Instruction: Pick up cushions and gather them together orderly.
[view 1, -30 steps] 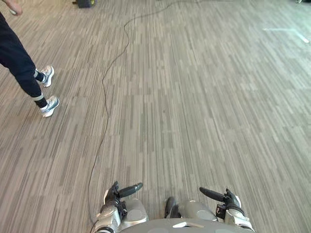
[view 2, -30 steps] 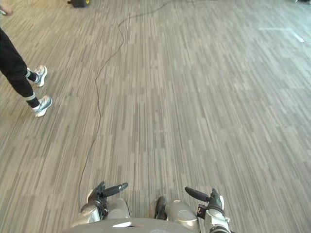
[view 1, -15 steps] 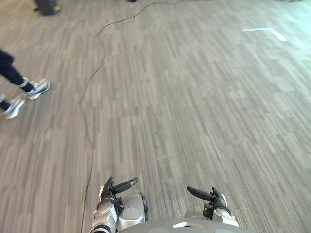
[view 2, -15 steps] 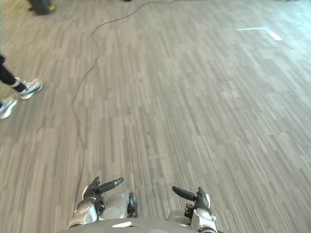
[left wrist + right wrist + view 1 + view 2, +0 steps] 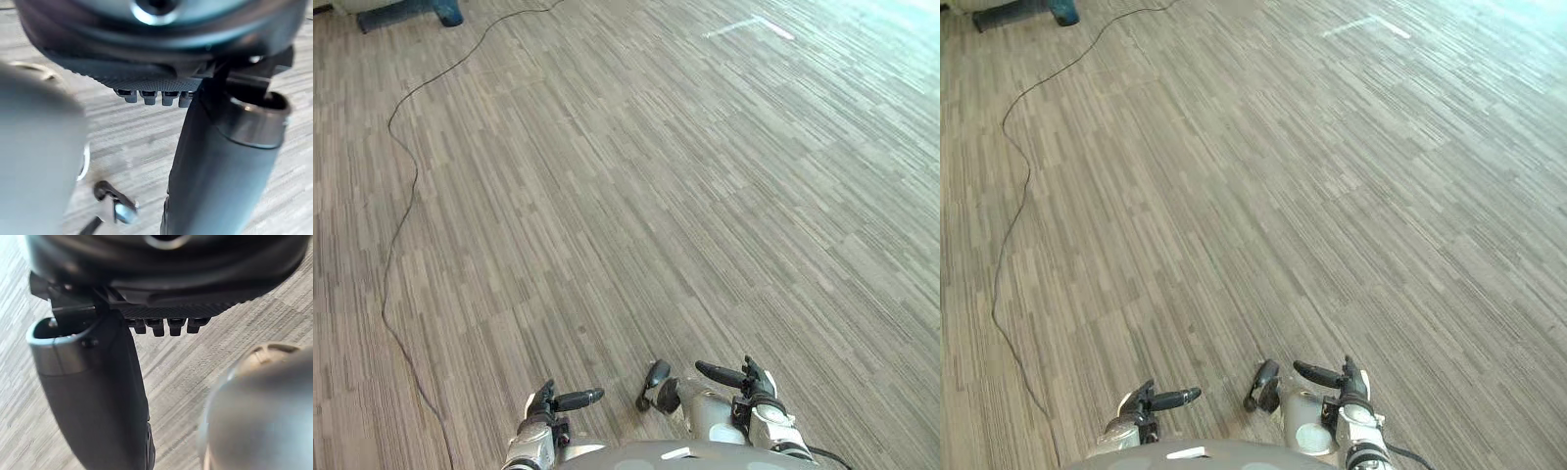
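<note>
My left hand point(image 5: 548, 403) hangs low at the bottom edge of the eye views, its thumb pointing inward, and it holds nothing. My right hand point(image 5: 750, 384) hangs beside it, also with nothing in it and its thumb pointing inward. In the left wrist view the thumb point(image 5: 220, 161) is straight and the fingertips point(image 5: 151, 97) stand in a relaxed row above bare floor. The right wrist view gives the same picture, with a straight thumb point(image 5: 98, 396) and relaxed fingertips point(image 5: 168, 325) over the floor.
Grey wood-pattern floor point(image 5: 636, 196) stretches ahead on all sides. A blue base of some object point(image 5: 406, 10) stands at the far left. A white tape mark point(image 5: 749, 24) lies on the floor at the far right.
The camera has swung round, so the whole floor picture has shifted. The walking person's legs have passed out of view on the left. Both hands keep the same pose.
</note>
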Robot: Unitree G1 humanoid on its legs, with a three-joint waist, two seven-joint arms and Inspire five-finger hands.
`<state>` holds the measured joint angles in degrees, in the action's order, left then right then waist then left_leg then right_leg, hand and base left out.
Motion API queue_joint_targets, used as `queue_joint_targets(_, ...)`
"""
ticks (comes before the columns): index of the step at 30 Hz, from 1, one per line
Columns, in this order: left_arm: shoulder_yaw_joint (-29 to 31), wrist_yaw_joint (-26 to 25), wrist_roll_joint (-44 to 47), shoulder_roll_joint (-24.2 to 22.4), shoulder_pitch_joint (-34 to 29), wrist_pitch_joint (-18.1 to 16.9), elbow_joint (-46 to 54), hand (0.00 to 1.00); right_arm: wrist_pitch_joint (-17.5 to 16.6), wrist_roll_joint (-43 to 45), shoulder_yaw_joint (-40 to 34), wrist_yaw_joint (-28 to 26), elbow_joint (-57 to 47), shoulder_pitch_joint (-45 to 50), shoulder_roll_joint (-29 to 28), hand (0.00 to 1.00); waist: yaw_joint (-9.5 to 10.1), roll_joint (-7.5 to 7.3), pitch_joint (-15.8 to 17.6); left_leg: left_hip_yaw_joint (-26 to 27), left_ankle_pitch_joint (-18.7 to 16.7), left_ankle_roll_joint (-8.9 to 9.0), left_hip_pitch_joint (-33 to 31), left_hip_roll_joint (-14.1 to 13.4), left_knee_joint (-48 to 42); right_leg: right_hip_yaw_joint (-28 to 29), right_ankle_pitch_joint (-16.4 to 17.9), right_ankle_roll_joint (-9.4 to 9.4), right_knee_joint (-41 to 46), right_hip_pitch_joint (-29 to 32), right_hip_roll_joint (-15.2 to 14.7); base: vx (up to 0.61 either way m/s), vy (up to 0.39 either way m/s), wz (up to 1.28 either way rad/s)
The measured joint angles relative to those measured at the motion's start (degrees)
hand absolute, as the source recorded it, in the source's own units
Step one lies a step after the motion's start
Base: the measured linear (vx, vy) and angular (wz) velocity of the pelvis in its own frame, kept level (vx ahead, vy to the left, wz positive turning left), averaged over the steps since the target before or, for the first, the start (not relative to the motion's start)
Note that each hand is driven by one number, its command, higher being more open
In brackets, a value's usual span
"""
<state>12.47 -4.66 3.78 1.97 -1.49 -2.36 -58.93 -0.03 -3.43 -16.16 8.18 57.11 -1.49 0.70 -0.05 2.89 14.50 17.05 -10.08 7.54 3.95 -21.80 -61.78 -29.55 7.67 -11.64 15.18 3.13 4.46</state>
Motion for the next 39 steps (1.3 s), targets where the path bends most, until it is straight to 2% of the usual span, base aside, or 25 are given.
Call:
queue_joint_targets(2, -0.2, -0.01, 0.14, 0.4, -0.28, -0.82, 2.13, 1.0, 0.05, 0.05, 0.84, 0.08, 0.22, 0.13, -0.53, 1.0, 0.14, -1.01, 0.29, -0.4, -2.66, -1.16, -7.45, 0.91, -1.19, 4.77, 0.5, 1.48, -5.44, -7.01, 1.77, 0.45, -0.037, -1.06)
queue_joint_targets(3, -0.25, 0.0, 0.22, 0.55, -0.28, -1.12, 3.04, 1.0, 0.05, 0.06, 1.42, 0.05, 1.02, -0.09, -0.41, 1.0, 0.82, -1.33, 0.45, -0.73, -3.96, -2.6, -11.24, 2.2, 3.45, 7.37, 0.51, 2.2, -7.33, -9.49, 2.04, 0.38, 0.009, -1.2)
queue_joint_targets(6, -0.03, 0.12, 0.82, 0.43, -0.04, -1.42, 4.19, 1.0, 0.71, 0.04, 1.48, 0.45, 1.79, 0.09, -0.03, 1.0, 1.83, -1.75, 0.88, -2.72, -5.18, -3.12, -17.51, 6.78, 19.76, 11.55, 0.96, 3.43, -10.53, -13.54, 1.87, 0.33, 0.072, -0.74)
queue_joint_targets(7, 0.16, 0.11, 1.46, 0.38, 0.21, -1.56, 4.39, 1.0, 1.12, 0.04, 1.52, 0.9, 2.49, 0.1, 0.06, 1.0, 2.35, -2.01, 1.24, -6.1, -3.11, -3.05, -19.85, 11.08, 31.65, 13.94, 1.94, 4.55, -11.62, -16.0, 1.15, 0.38, 0.11, -0.69)
queue_joint_targets(10, 0.18, -0.18, 2.71, -0.38, 0.04, -2.18, 4.76, 1.0, 1.15, 0.02, 1.96, 1.06, 3.7, 0.28, 0.84, 1.0, 3.3, -1.58, 1.17, -9.61, 3.83, -1.74, -21.0, 15.11, 48.67, 17.69, 3.82, 6.71, -13.29, -19.17, 0.56, 0.44, 0.152, -0.63)
queue_joint_targets(13, 0.32, -0.08, 3.62, 0.3, -0.03, -2.19, 4.75, 1.0, 1.15, 0.0, 2.12, 1.26, 4.47, 1.0, -0.12, 1.0, 4.74, -2.99, -0.32, -10.92, 12.63, -5.21, -21.22, 17.37, 46.38, 23.29, 7.96, 10.13, -11.04, -21.55, -2.63, 0.59, 0.201, -0.98)
queue_joint_targets(15, 0.77, -0.06, 4.47, 0.52, 0.0, -2.17, 4.59, 1.0, 1.13, -0.02, 1.84, 1.07, 4.49, 1.79, -0.49, 1.0, 4.79, -4.45, -0.96, -8.45, 10.2, -7.64, -20.92, 17.66, 41.81, 25.54, 10.04, 13.64, -2.62, -18.9, -5.42, 0.59, 0.241, -0.74)
queue_joint_targets(16, 1.51, -0.26, 4.8, 0.85, 0.12, -2.1, 3.39, 1.0, 1.05, 0.15, 1.1, 0.76, 4.36, 2.38, -0.99, 1.0, 4.73, -5.78, -1.62, -5.85, 5.73, -8.54, -18.2, 18.36, 39.6, 26.26, 9.99, 15.54, 14.13, -12.89, -8.56, 0.66, 0.311, -0.71)
queue_joint_targets(18, 1.06, -0.4, 4.68, 1.94, 0.4, -1.91, 1.42, 1.0, 0.75, 0.19, 1.04, 0.63, 3.83, 2.28, -1.04, 1.0, 3.78, -7.03, -1.52, -3.85, 0.9, -9.33, -11.69, 20.09, 39.54, 25.11, 3.53, 18.19, 35.43, -5.72, -13.43, 0.59, 0.27, -0.52)
queue_joint_targets(19, 0.89, -0.43, 4.68, 2.11, 0.34, -1.74, 0.94, 1.0, 0.54, 0.22, 1.0, 0.61, 3.67, 2.25, -1.04, 1.0, 3.38, -7.02, -1.46, -3.7, -0.12, -9.52, -9.81, 20.39, 39.74, 23.87, 3.61, 17.97, 38.83, -4.68, -14.63, 0.52, 0.201, -0.28)
queue_joint_targets(21, -0.86, -0.6, 4.47, 2.56, -0.02, -1.29, -0.96, 1.0, -0.53, 0.11, 1.86, 0.51, 2.74, 2.25, -0.69, 1.0, 2.37, -5.54, -1.35, -3.3, -2.8, -9.74, -0.87, 20.14, 43.73, 16.8, 6.65, 13.6, 42.93, -0.69, -17.79, 0.55, 0.164, -0.15)
queue_joint_targets(22, -2.69, -0.65, 4.44, 2.98, -0.12, -1.2, -1.51, 1.0, -1.3, 0.01, 2.82, 0.3, 2.18, 2.03, -0.26, 1.0, 1.84, -4.95, -1.28, -3.26, -2.99, -9.53, 4.26, 19.08, 48.35, 12.33, 8.56, 11.61, 37.39, 3.19, -17.07, 0.49, 0.08, -0.02)
queue_joint_targets(24, -2.92, -0.55, 4.46, 3.07, -0.14, -1.1, -1.6, 1.0, -1.38, 0.02, 2.81, 0.25, 2.26, 1.08, 0.0, 1.0, 1.33, -4.53, -1.09, -3.02, -3.2, -8.54, 7.14, 17.73, 50.9, 10.0, 8.56, 11.6, 29.62, 7.07, -15.04, 0.55, 0.01, 0.01)
queue_joint_targets(26, -3.01, -0.56, 4.44, 3.46, -0.1, -0.77, -2.29, 1.0, -1.37, 0.16, 2.75, 0.06, 2.27, 0.11, 0.06, 1.0, 0.86, -4.87, -0.88, -2.21, -3.44, -7.82, 10.69, 17.08, 54.78, 8.41, 5.32, 13.0, 15.47, 11.68, -12.18, 0.55, -0.078, 0.01)
queue_joint_targets(27, -3.01, -0.57, 4.42, 3.5, -0.43, -0.66, -2.69, 1.0, -1.28, 0.26, 2.65, -0.12, 2.24, -0.28, 0.07, 1.0, -0.02, -5.45, -0.83, -1.8, -3.89, -6.97, 13.8, 17.37, 57.24, 8.37, -0.63, 13.25, 2.66, 12.83, -10.45, 0.47, -0.123, 0.09)
queue_joint_targets(28, -3.05, -0.57, 4.36, 3.47, -0.84, -0.65, -2.87, 1.0, -1.28, 0.45, 2.6, -0.25, 2.23, -0.34, 0.05, 1.0, -0.56, -5.71, -0.83, -2.1, -4.14, -6.6, 15.11, 17.71, 57.89, 8.92, -5.04, 12.54, -0.39, 13.02, -10.05, 0.62, -0.193, 0.31)
queue_joint_targets(29, -2.91, -0.46, 3.68, 3.28, -0.88, -0.6, -3.26, 1.0, -1.15, 0.73, 1.77, -0.41, 2.39, -0.09, 0.36, 1.0, -1.27, -5.68, -1.25, -3.31, -4.17, -6.58, 17.03, 17.44, 57.46, 10.81, -12.36, 8.0, 0.91, 12.06, -9.21, 0.64, -0.22, 0.26)
queue_joint_targets(30, -1.98, -0.37, 2.53, 1.91, -0.7, -0.77, -3.15, 1.0, -1.14, 0.69, 0.79, -0.5, 2.2, -0.14, 0.57, 1.0, -0.94, -4.21, -1.5, -3.77, -4.0, -6.28, 16.8, 15.25, 54.54, 10.42, -8.97, 6.0, 3.84, 12.16, -8.19, 0.79, -0.278, 0.18)
queue_joint_targets(32, -0.8, -0.35, 2.2, 0.91, -0.46, -0.77, -3.11, 1.0, -1.11, 0.78, -0.79, -0.54, 1.9, -0.08, 0.21, 1.0, -1.03, -2.98, -1.56, -4.36, -2.73, -3.76, 14.15, 12.75, 45.15, 9.68, -4.91, 5.02, 6.13, 10.81, -7.05, 0.72, -0.275, 0.0)
queue_joint_targets(33, 0.44, -0.09, 1.95, 0.46, -0.47, -0.7, -2.91, 1.0, -0.73, 1.21, -0.77, -0.47, 1.03, 0.1, 0.14, 1.0, -1.33, -2.24, -1.44, -6.26, -0.99, -1.42, 10.65, 10.74, 35.74, 9.53, -3.19, 4.84, 5.77, 8.79, -5.84, 0.61, -0.239, -0.06)
queue_joint_targets(34, 2.03, -0.08, 2.04, -0.29, -0.51, -0.62, -2.15, 1.0, -0.38, 1.27, -0.55, -0.54, 0.65, 0.32, -0.05, 1.0, -1.39, -1.26, -1.2, -9.85, 4.63, 1.61, 5.12, 8.72, 21.51, 9.75, -1.58, 4.64, 4.45, 5.79, -4.14, 0.45, -0.165, -0.19)
queue_joint_targets(35, 3.04, -0.09, 2.22, -0.92, -0.67, -0.65, -1.32, 1.0, -0.02, 1.27, -0.08, -0.56, 0.0, 0.62, 0.24, 1.0, -1.16, -0.56, -0.88, -11.07, 5.84, 2.48, 1.3, 7.18, 11.52, 10.55, -0.55, 4.6, 3.13, 3.06, -2.47, 0.63, -0.173, -0.34)
queue_joint_targets(36, 4.37, -0.13, 2.53, -1.33, -0.88, -0.74, -0.23, 1.0, 0.03, 1.3, -0.08, -0.44, -0.29, 0.86, 0.31, 1.0, -0.97, -0.11, -0.39, -10.76, 4.85, 2.04, -2.17, 5.57, 2.93, 11.47, 0.3, 4.22, 1.67, -0.3, -0.98, 0.59, -0.106, -0.63)
queue_joint_targets(37, 4.76, -0.12, 3.46, -0.73, -1.35, -0.81, 1.51, 1.0, 0.09, 1.36, -0.07, -0.42, 0.03, 1.16, -0.25, 1.0, 0.06, -1.29, 0.15, -9.08, 1.79, 0.98, -5.88, 5.01, -2.76, 13.72, 1.42, 3.63, -0.38, -5.28, -0.21, 0.57, -0.085, -0.69)
queue_joint_targets(39, 4.72, -0.05, 4.1, 0.21, -2.01, -1.27, 2.6, 1.0, 0.36, 1.37, 0.02, -0.38, 0.1, 1.21, -1.07, 1.0, 0.36, -2.91, 0.15, -7.42, -0.22, -0.67, -9.35, 5.71, -1.83, 15.56, 1.97, 3.53, -2.89, -8.8, -0.11, 0.46, -0.055, -0.72)
